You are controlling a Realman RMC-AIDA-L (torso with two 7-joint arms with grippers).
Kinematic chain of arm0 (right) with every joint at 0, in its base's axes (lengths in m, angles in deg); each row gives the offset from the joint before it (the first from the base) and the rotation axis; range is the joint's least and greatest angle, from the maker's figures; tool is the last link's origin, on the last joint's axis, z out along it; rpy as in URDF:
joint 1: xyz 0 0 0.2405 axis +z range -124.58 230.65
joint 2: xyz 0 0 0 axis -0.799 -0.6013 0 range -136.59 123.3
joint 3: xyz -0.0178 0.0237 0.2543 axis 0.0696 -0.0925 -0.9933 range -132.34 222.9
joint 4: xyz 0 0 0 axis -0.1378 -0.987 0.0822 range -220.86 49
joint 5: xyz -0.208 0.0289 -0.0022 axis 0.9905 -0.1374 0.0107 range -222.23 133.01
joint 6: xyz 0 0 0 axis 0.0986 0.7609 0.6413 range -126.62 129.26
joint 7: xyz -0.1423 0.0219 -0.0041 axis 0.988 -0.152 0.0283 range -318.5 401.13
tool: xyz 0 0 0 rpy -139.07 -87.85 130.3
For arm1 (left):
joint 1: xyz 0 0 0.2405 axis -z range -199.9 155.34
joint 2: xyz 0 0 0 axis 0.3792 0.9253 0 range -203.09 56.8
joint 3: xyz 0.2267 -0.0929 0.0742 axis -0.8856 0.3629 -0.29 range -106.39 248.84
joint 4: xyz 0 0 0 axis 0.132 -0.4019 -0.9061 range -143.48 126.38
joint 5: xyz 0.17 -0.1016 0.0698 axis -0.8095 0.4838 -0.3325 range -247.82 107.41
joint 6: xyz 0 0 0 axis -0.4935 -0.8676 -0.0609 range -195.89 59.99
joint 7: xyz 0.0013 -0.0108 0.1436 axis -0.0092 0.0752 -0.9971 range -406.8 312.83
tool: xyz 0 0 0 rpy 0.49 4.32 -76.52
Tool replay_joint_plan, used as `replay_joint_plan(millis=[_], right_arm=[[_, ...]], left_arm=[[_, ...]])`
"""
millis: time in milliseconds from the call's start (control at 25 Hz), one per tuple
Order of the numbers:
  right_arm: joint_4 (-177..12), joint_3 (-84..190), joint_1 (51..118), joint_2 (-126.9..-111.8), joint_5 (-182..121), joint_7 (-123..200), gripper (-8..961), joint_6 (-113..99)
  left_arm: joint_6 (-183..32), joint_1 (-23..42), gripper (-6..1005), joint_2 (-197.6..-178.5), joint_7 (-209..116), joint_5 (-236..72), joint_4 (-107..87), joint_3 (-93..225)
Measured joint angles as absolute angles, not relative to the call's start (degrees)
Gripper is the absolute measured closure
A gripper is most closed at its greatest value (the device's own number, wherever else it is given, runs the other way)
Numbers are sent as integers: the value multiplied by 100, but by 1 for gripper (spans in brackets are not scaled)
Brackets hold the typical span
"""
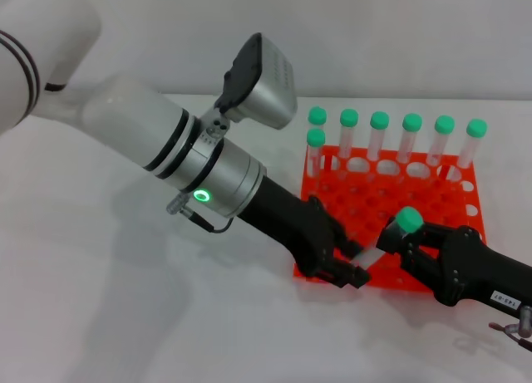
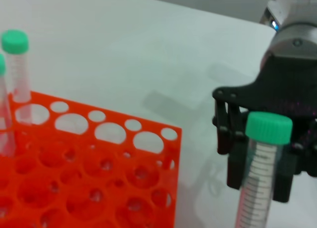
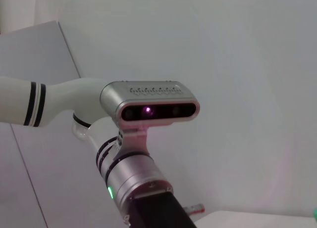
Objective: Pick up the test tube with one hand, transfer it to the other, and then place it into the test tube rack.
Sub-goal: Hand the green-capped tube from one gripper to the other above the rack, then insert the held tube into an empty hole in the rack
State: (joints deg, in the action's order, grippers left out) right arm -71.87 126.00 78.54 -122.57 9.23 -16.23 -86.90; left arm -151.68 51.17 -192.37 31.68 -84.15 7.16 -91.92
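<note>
A: Item, test tube (image 1: 384,243)?
B: Green-capped, tilted, lower right of the head view, over the orange-red test tube rack's (image 1: 432,202) front edge.
A: Holders?
B: Left gripper (image 1: 347,267) is releasing its lower end; right gripper (image 1: 409,250) clamps just below the cap.
A: Rack contents?
B: Seven capped tubes (image 1: 379,136) upright along its far rows.

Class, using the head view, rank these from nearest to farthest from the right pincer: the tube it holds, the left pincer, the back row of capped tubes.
1. The green-capped clear plastic test tube, gripped in the right pincer.
2. The black left pincer, at the tube's lower end.
3. The back row of capped tubes, at the orange-red rack's far edge.
</note>
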Motion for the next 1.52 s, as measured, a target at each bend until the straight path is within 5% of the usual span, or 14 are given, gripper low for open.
replay_joint_plan(millis=[80,320,400,640,1200,1520], right_arm=[[-7187,12602,7853,-12257,925,-1628,755,-8683],[-7191,12601,7853,-12248,932,-1639,754,-8654],[-7190,12597,7857,-12237,931,-1640,754,-8648],[-7178,12547,7914,-12180,929,-1646,754,-8627],[-6768,12482,8131,-12107,949,-1657,754,-8099],[-6158,12472,8230,-11719,1170,-2146,753,-7618]], left_arm=[[-15165,5096,794,-19230,3171,-8308,723,-9192],[-15202,5014,587,-19218,3161,-8009,816,-9186],[-15292,4920,347,-19212,3128,-7821,959,-9183],[-15919,4501,146,-19211,3061,-7050,1848,-9179],[-17687,2415,115,-19204,2461,-4731,3057,-9190],[-17452,888,115,-19232,1821,-3163,2957,-9185]])
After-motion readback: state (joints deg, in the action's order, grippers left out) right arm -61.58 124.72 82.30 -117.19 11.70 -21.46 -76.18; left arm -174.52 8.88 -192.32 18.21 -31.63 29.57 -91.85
